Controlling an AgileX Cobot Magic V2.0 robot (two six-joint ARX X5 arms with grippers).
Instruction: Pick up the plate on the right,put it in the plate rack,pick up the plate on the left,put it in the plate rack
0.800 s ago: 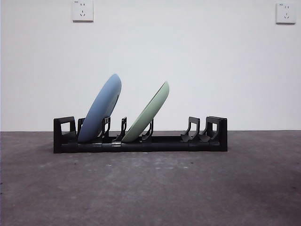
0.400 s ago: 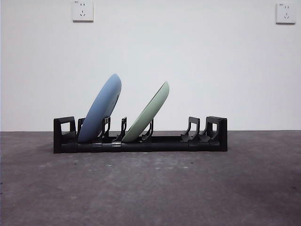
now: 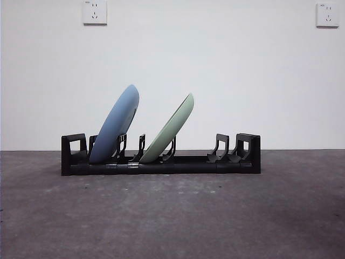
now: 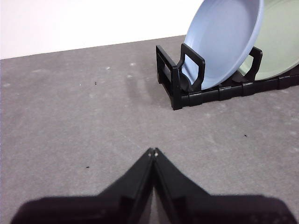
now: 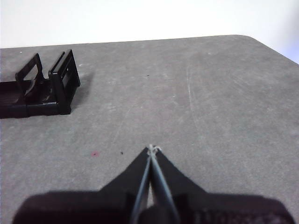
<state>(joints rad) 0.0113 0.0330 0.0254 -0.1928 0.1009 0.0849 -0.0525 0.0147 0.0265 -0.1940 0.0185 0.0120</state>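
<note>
Both plates stand tilted in the plate rack (image 3: 161,162) — the blue plate (image 3: 116,129) near one blocky end, the green plate (image 3: 171,128) beside it toward the middle. The left gripper (image 4: 153,152) has its fingers pressed together, empty, over bare counter (image 3: 172,216), apart from the rack's blue-plate end. The right gripper (image 5: 152,148) — fingers likewise together — hangs apart from the other end.
</note>
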